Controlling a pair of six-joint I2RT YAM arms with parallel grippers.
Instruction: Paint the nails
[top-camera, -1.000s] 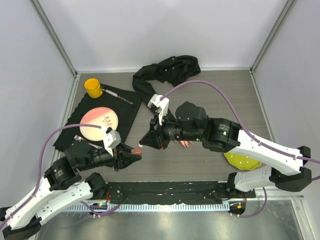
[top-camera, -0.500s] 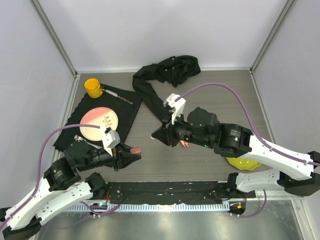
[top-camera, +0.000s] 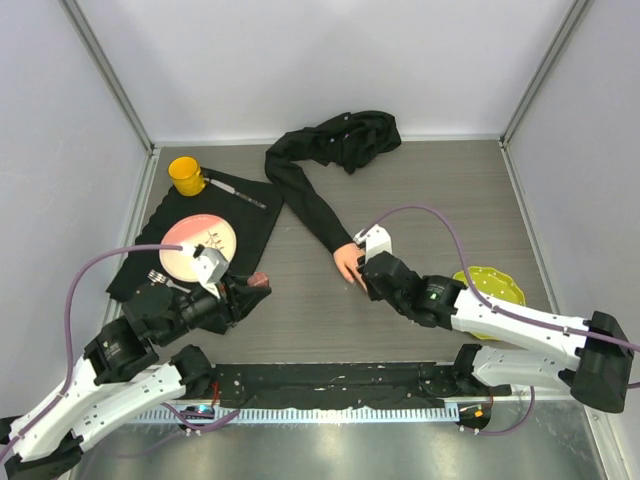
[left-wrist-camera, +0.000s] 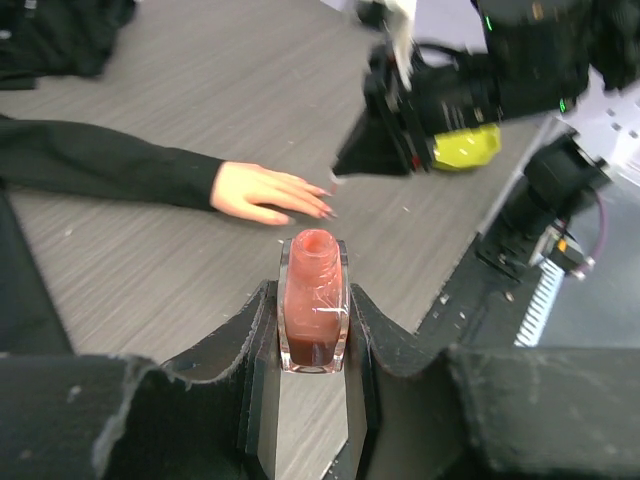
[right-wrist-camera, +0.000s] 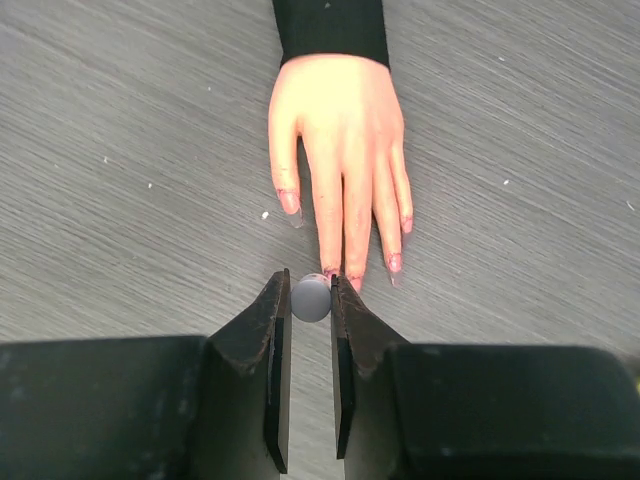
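**Right tool at the fingertips, left tool gripping the open bottle**

Centre of the overhead view: the mannequin hand (top-camera: 347, 262) lies flat on the grey worktop (top-camera: 440, 200), its black sleeve (top-camera: 305, 205) trailing to the upper left. In the right wrist view the pinkish-red nails (right-wrist-camera: 355, 281) point down the frame. The right tool (right-wrist-camera: 311, 290) sits just below them, clamped on a small grey knob (right-wrist-camera: 311, 297) that is right by the middle fingertips; whether they touch, I can't tell. At lower left of the overhead view, the left tool (left-wrist-camera: 313, 305) is closed tight on an uncapped polish bottle (left-wrist-camera: 314, 290) of reddish liquid, well apart from the hand.
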